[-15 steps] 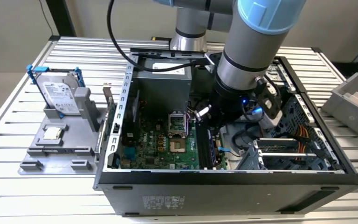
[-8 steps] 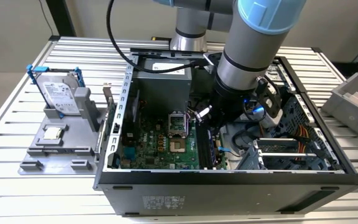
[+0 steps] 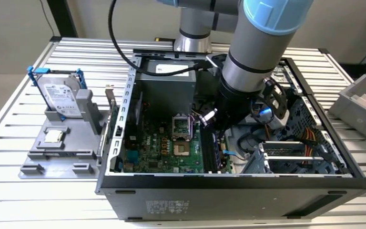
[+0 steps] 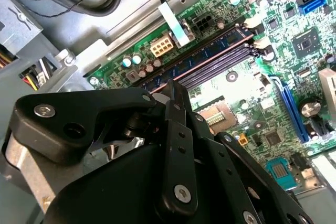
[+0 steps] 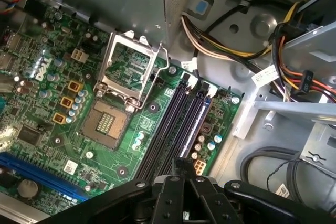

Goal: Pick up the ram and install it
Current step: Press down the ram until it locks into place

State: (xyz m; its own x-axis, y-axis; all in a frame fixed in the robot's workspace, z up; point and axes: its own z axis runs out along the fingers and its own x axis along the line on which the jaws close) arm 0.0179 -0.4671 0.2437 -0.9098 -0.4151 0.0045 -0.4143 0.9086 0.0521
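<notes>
The ram (image 4: 210,52) is a dark bluish stick with a row of chips. It stands in one of the black motherboard slots (image 5: 173,124) and looks level with them; it also appears in the first wrist view as the ram (image 5: 198,120). My gripper (image 5: 184,163) is down inside the open computer case (image 3: 116,143), with its black fingers (image 4: 176,109) pressed together over that stick. I cannot tell whether the tips touch it. In the exterior view, my gripper (image 3: 212,121) hangs just above the slots.
The empty processor socket (image 5: 128,69) with its raised metal frame lies beside the slots. Cable bundles (image 5: 226,43) and the drive cage (image 3: 294,157) crowd the other side. Outside the case, a grey fixture (image 3: 55,157) holds a silver hard drive (image 3: 62,98) and a small silver chip (image 3: 53,136).
</notes>
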